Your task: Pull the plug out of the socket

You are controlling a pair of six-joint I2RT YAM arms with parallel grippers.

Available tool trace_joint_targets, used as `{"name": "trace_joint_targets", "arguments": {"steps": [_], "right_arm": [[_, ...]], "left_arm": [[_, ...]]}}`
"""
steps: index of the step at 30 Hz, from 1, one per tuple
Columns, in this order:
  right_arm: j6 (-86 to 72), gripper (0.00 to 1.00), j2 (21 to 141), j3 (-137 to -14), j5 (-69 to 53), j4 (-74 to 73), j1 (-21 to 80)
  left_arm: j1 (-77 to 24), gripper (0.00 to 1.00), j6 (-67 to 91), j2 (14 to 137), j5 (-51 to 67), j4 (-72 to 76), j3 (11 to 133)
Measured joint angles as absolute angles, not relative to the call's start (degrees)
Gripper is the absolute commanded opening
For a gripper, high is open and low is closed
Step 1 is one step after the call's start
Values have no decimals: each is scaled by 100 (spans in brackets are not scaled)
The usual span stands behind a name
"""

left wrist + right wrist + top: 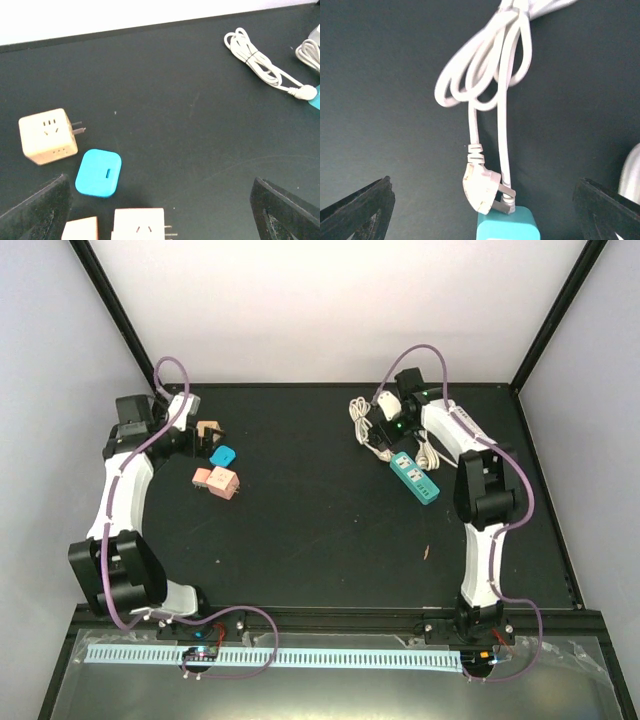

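**White plug, teal strip: take the body, draw it clear**

The white plug point(481, 192) lies loose by the end face of the teal power strip point(508, 226), on the right side of the bench point(320, 540). In the right wrist view the plug leans to one side. Its metal pins are bare, so it is not seated. Its white cable point(485, 65) loops away in a loose bundle beyond it.

The right gripper point(483, 181) is spread wide with nothing in it. One finger stands either side of the plug and neither touches it. The left gripper point(160, 179) is also released and empty. It hangs over a beige cube adaptor point(47, 136) and a blue adaptor point(99, 172), well apart from the strip.

The step in hand appears to be the approach and grasp.

- **Grasp:** come down until the fingers bracket the moulded body of the plug, not the cable or its ribbed strain relief. Close on the flat sides.
- **Pull:** draw straight back, away from the strip's end face.
- **Main risk:** the strip looks light and nothing pins it down, so it may slide or lift along with the plug. A short, gentle pull should help, as would the other arm bracing the strip.
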State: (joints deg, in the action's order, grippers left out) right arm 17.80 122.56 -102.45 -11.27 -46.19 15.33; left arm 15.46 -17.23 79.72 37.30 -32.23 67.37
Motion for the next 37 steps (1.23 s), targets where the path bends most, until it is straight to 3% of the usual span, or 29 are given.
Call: {"name": "trace_joint_targets", "arguments": {"steps": [12, 23, 37], "right_arm": [[1767, 100, 10783, -10016, -1951, -4329, 1533], [1313, 100, 9050, -7793, -2753, -3094, 1216], [1007, 100, 8471, -6307, -3135, -2139, 276]], "left_arm": [[75, 99, -2093, 8604, 2720, -3691, 7671], [-884, 99, -2058, 8641, 1459, -3667, 7647], [-950, 99, -1769, 8750, 1000, -3642, 7166]]}}
